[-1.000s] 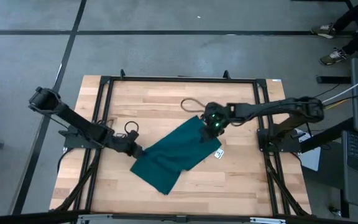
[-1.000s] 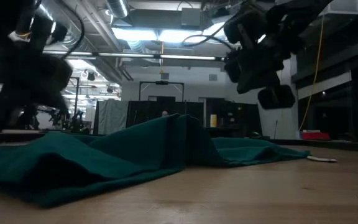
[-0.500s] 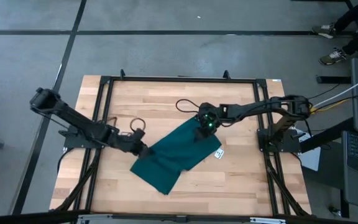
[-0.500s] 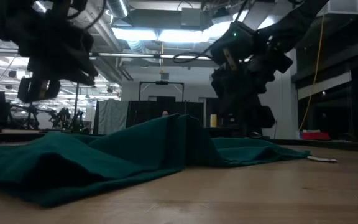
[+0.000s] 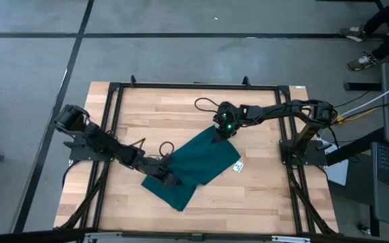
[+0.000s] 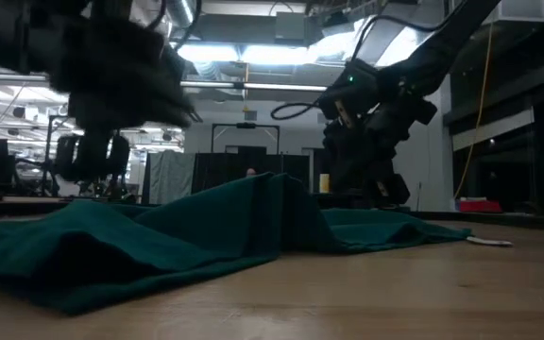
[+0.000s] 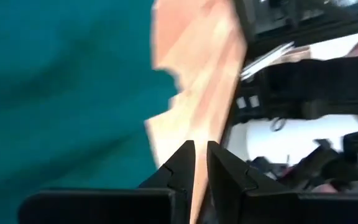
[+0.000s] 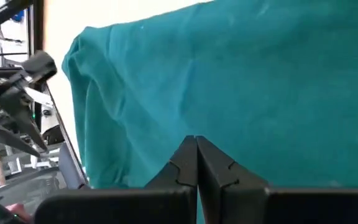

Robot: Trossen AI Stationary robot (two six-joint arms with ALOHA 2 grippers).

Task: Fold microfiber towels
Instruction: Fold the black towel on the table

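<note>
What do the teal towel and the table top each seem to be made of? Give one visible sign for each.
The towel looks like soft matte cloth, perhaps microfiber: it lies in rounded folds and ridges with no shine. The table top looks like pale wood in joined strips, smoothly finished: plank seams and grain lines show.

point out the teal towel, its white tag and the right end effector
dark teal-green microfiber towel (image 5: 194, 169), high view, middle of the cloth
small white tag (image 5: 237, 167), high view, whole tag
right end effector (image 5: 220, 133), high view, fingertips at the towel's corner
</note>
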